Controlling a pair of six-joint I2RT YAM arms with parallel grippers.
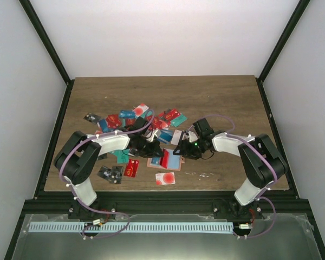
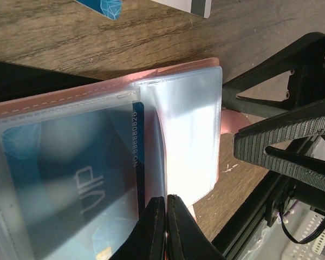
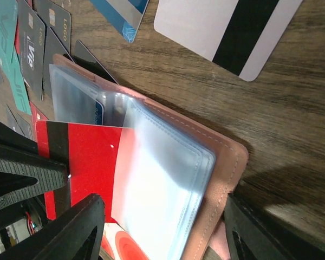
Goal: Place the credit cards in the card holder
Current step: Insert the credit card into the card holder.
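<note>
The tan card holder (image 1: 173,161) (image 2: 70,95) (image 3: 227,162) lies open on the table, its clear sleeves showing. My left gripper (image 1: 153,149) (image 2: 166,203) is shut on a red card (image 3: 86,157) with a black stripe. Part of that card lies under a clear sleeve. A blue VIP card (image 2: 86,179) sits in another sleeve. My right gripper (image 1: 183,150) (image 3: 162,208) is open, one finger on each side of the holder's right half. I cannot tell whether its fingers touch the holder. Several loose credit cards (image 1: 135,119) lie scattered behind the holder.
A white card with a red dot (image 1: 165,179) lies near the front edge. Black cards (image 1: 111,173) lie at front left. A white card with a black stripe (image 3: 233,27) sits just beyond the holder. The right arm's ribbed finger (image 2: 281,143) is close to the holder's corner.
</note>
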